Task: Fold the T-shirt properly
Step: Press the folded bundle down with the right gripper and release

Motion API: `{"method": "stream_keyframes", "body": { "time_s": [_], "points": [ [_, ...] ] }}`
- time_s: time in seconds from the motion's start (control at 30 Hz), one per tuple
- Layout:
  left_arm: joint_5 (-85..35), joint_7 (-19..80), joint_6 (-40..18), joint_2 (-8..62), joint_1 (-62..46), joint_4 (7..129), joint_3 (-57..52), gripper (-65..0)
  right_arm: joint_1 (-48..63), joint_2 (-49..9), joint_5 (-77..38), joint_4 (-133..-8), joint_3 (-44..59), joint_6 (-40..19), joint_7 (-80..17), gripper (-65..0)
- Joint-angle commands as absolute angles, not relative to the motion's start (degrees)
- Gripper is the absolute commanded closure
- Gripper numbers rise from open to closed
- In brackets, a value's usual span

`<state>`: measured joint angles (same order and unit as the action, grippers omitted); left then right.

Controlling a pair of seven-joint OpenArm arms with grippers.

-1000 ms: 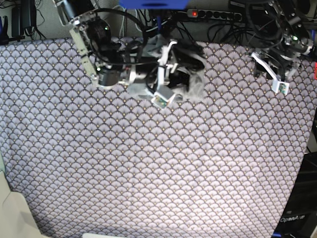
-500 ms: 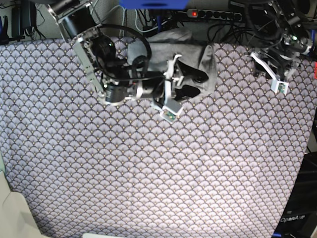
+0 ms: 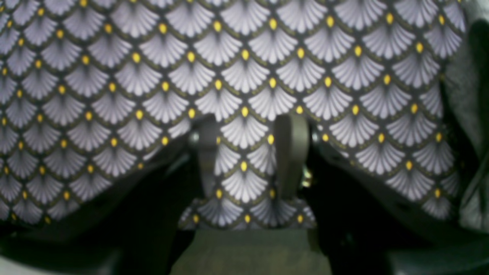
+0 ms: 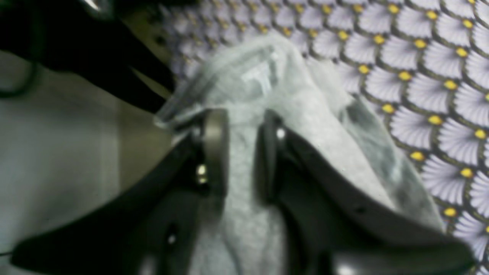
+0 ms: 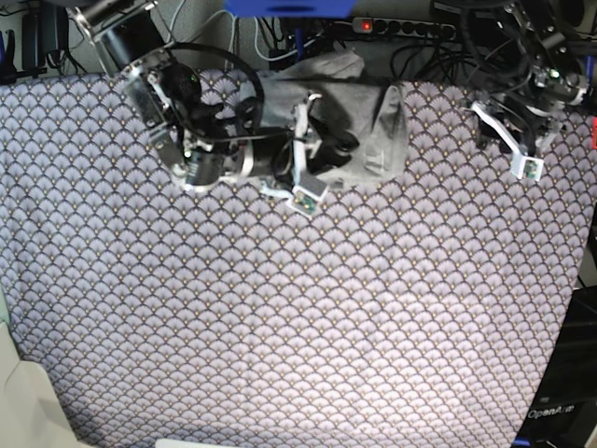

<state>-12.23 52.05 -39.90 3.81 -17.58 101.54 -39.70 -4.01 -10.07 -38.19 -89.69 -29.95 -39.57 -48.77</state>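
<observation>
The light grey T-shirt [image 5: 378, 126] lies bunched at the far edge of the table, at the middle of the base view. My right gripper [image 5: 328, 147] reaches into it from the left. In the right wrist view the right gripper [image 4: 240, 149] is closing on a fold of the T-shirt [image 4: 305, 114], with grey knit visible between both fingers. My left gripper [image 5: 511, 131] hovers at the far right, apart from the shirt. In the left wrist view the left gripper [image 3: 248, 152] is open and empty above the tablecloth.
The purple fan-scale tablecloth [image 5: 298, 317] covers the whole table. Cables and a power strip [image 5: 401, 26] run behind the far edge. A pale object [image 5: 28, 411] sits off the near left corner.
The T-shirt went from a tight bunch to a wider, flatter spread reaching to the right. My right gripper drew back a little to the left. The left arm stayed put.
</observation>
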Motion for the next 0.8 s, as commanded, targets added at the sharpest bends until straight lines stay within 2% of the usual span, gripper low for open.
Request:
{"method": "stream_keyframes", "body": {
  "time_s": [0.0,0.13,0.43,0.77],
  "points": [
    [-14.3,51.2,-40.0,4.3,-17.6,102.9,-39.8,-24.5,-4.0,-9.8,-37.1,-90.9,-29.7,-40.0,-47.7,-8.6],
    [-17.2,53.1,-40.0,4.4,-17.5,104.0,-39.8,-24.4,-3.6,-10.0,-32.4,-90.9,-29.6,-40.0,-47.7,-4.2],
    [-17.1,56.0,-40.0,4.4,-16.3,103.8,-39.7,-24.4,-3.8,-11.5,-26.4,-90.5,-29.4,-40.0,-46.4,-3.9],
    [-17.1,55.5,-40.0,4.6,-18.0,103.4,-39.7,-24.4,-8.0,-13.3,-26.3,-88.0,-27.8,-40.0,-45.0,-3.9]
  ]
}}
